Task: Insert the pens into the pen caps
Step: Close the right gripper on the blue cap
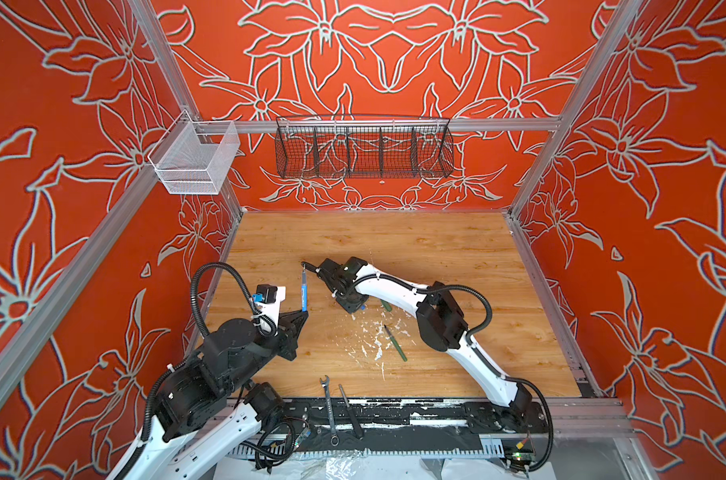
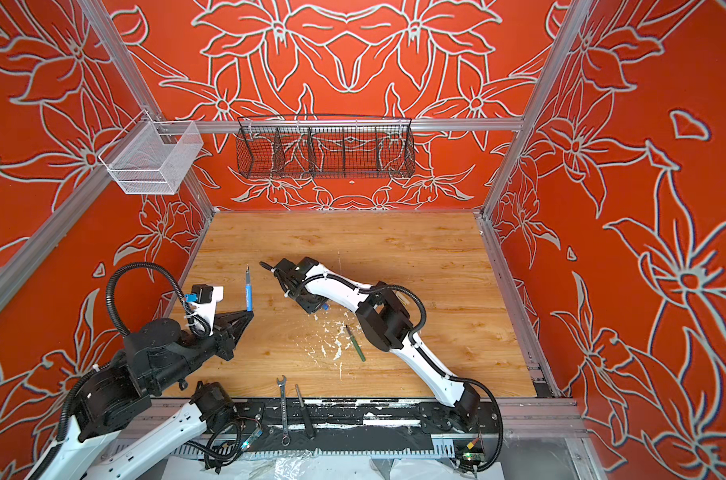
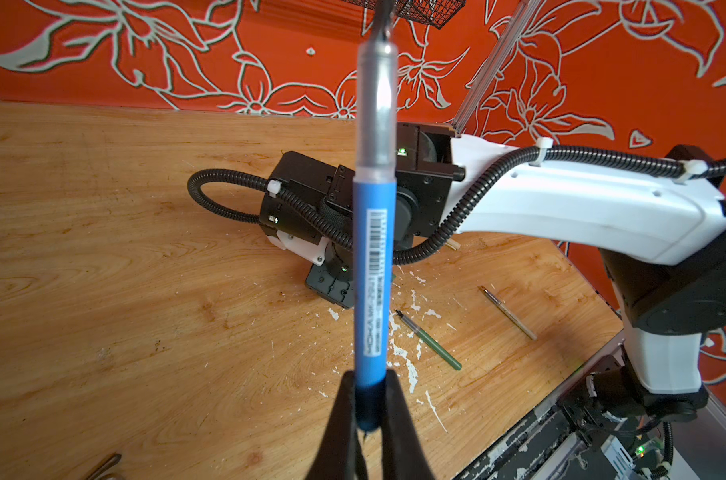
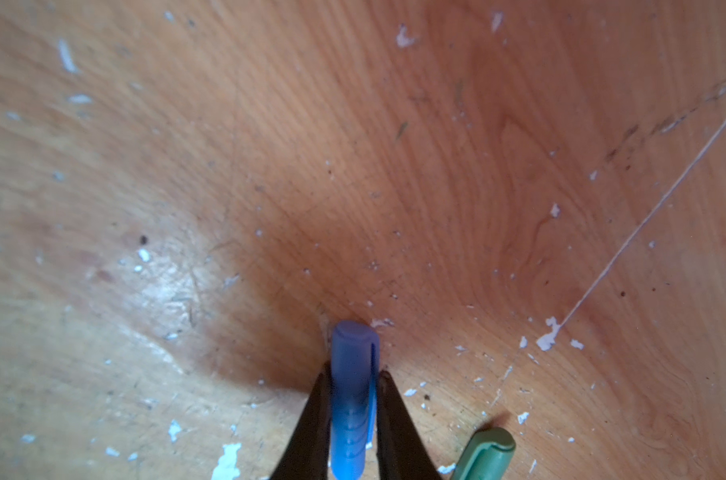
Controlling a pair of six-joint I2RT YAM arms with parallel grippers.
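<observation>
Wrist views show left fingers (image 3: 344, 399) clamped on blue pen (image 3: 374, 270), right fingers (image 4: 317, 409) clamped on blue cap (image 4: 353, 357). Only left wrist view shows tan pen (image 3: 511, 316).

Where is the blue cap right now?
In the right wrist view, the blue cap sits pinched between the right fingers, down by the table, green cap just beside it.

Wood-grain table (image 1: 436, 249) — paint-flecked, matt plastic blue cap (image 4: 353, 365), wire basket (image 1: 363, 166)
</observation>
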